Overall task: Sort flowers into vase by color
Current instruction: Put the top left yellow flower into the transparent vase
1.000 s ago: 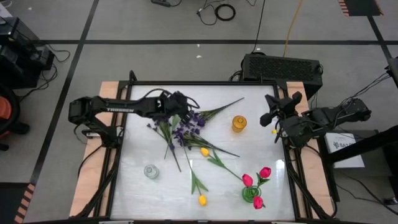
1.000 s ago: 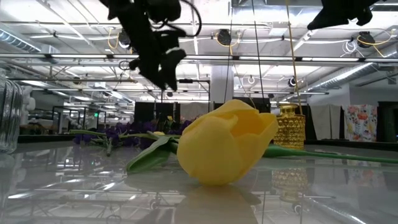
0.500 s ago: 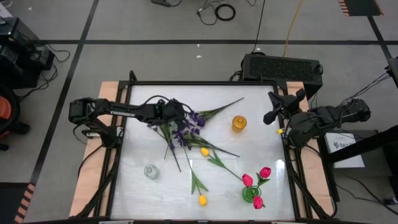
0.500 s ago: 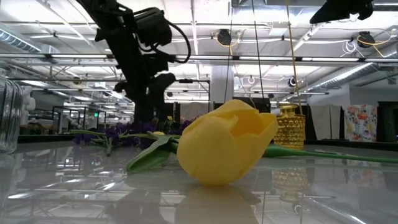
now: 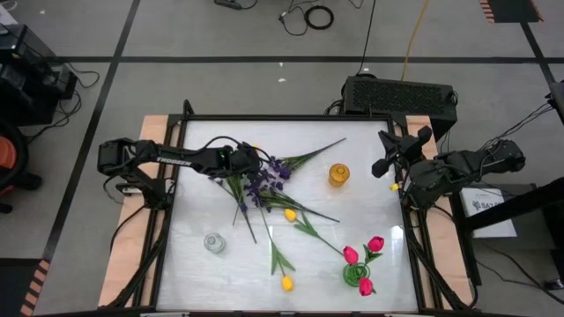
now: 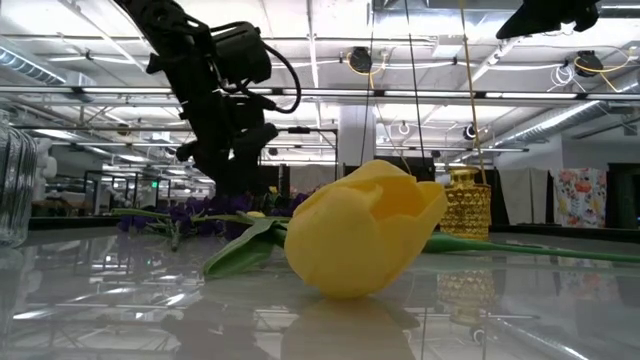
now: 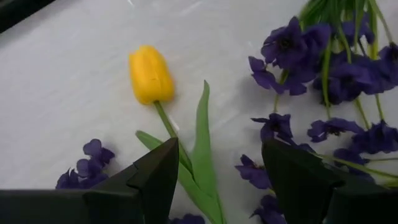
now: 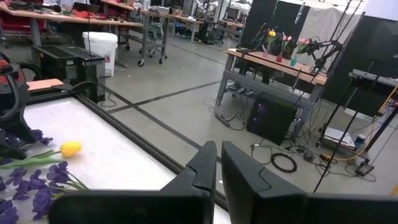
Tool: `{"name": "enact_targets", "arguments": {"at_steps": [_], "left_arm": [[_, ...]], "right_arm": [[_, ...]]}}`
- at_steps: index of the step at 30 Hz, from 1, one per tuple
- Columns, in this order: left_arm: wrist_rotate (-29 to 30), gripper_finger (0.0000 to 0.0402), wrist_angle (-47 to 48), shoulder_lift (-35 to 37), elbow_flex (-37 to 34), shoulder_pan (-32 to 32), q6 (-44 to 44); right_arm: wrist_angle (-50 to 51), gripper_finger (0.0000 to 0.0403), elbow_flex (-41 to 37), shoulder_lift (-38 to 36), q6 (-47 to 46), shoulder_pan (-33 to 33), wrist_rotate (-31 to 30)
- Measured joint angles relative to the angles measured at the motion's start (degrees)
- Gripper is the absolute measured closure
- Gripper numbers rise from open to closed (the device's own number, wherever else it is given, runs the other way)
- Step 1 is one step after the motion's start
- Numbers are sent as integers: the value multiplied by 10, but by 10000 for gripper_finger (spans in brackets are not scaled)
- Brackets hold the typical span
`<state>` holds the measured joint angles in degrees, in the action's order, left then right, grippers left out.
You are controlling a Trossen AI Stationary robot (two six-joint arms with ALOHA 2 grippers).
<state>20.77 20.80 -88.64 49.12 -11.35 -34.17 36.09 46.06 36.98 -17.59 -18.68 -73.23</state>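
The white tabletop point(image 5: 198, 207) carries an amber vase point(image 5: 338, 174) near its far side. Left of that vase lie purple sprigs point(image 5: 264, 180) and yellow tulips point(image 5: 286, 283); nearer the front stand a clear vase point(image 5: 213, 242) and a green vase point(image 5: 356, 275) holding pink-red tulips point(image 5: 375, 243).

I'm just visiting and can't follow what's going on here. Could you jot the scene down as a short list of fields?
left gripper: open, low over a yellow tulip's stem among purple sprigs, holding nothing
right gripper: shut, raised at the table's right edge
green vase: holds three pink-red tulips
amber vase: no flowers in it
clear vase: no flowers in it
flowers lying loose: yellow tulips and purple sprigs
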Motion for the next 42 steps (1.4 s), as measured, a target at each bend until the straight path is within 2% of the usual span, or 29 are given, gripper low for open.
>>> {"name": "enact_targets", "arguments": {"at_steps": [10, 21, 24, 36, 39, 42], "left_arm": [[3, 165, 2, -59, 0, -10, 0], [-11, 171, 6, -65, 0, -10, 7], [-12, 197, 7, -65, 0, -10, 15], [-11, 342, 7, -65, 0, -15, 19], [-11, 352, 7, -66, 0, -15, 14], [-9, 339, 4, -66, 0, -15, 1]], "right_arm": [[-2, 385, 0, 19, -1, 0, 0], [1, 385, 0, 31, -8, 0, 0], [1, 385, 0, 32, -12, 0, 0], [1, 385, 0, 36, -11, 0, 0], [2, 385, 0, 36, -8, 0, 0], [2, 385, 0, 36, -8, 0, 0]]}}
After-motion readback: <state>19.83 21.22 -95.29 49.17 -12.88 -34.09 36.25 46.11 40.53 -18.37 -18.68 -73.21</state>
